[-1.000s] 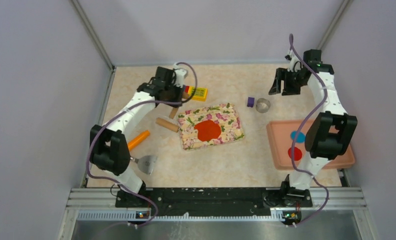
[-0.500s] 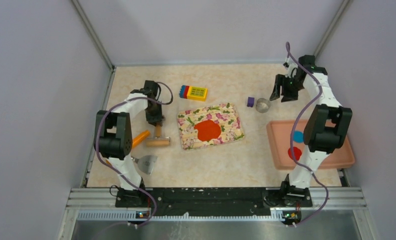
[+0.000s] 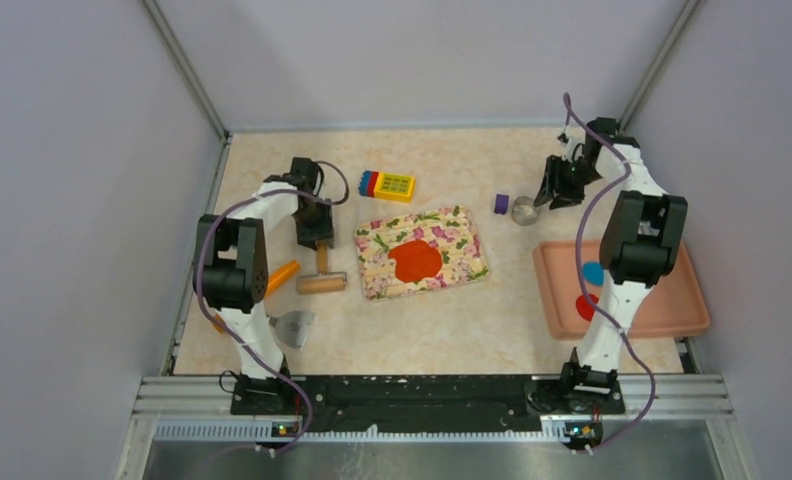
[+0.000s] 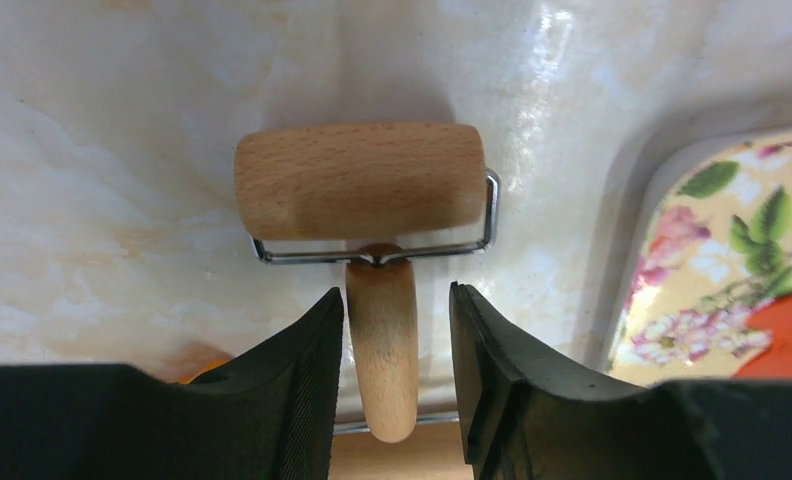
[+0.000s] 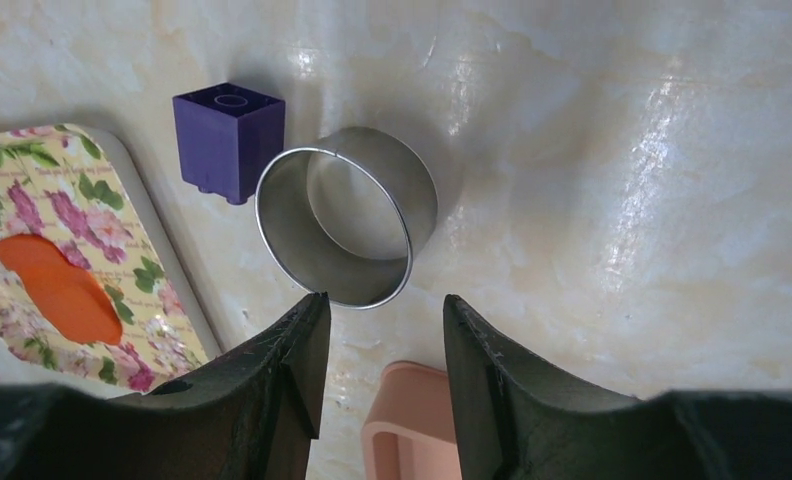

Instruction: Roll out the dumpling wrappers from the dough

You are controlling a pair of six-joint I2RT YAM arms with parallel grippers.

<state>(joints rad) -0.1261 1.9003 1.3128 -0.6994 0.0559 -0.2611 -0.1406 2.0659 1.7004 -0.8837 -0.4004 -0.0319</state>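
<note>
The left claw (image 4: 397, 300) hangs low over the worktop (image 3: 422, 330) with its fingers apart. The wooden handle (image 4: 382, 350) of the rolling pin (image 4: 360, 180) lies in the gap between them, and a sliver of space shows on the right-hand side, so it is not clamped. The pin's roller sits crosswise just ahead of the fingertips. Off to this claw's right lies the floral board (image 4: 712, 260), and the dough (image 4: 787, 335) is spread flat and red-orange on its middle. On the claw's other side an orange carrot toy (image 3: 282, 275) rests on the worktop, with a metal scraper (image 3: 294, 327) nearer the arm's base.

The right claw (image 5: 382, 305) is also spread apart and holds nothing. A metal ring (image 5: 412, 200) stands just ahead of its fingertips, and a purple block (image 5: 227, 125) sits just beside the ring on the left. The dough (image 5: 57, 285) lies further to this claw's left, on the board. Behind the claw, toward the arm's base, is a pink tray (image 3: 562, 300). It carries a red dumpling wrapper (image 3: 585, 303), half hidden by the arm, and a blue disc (image 3: 593, 273).
</note>
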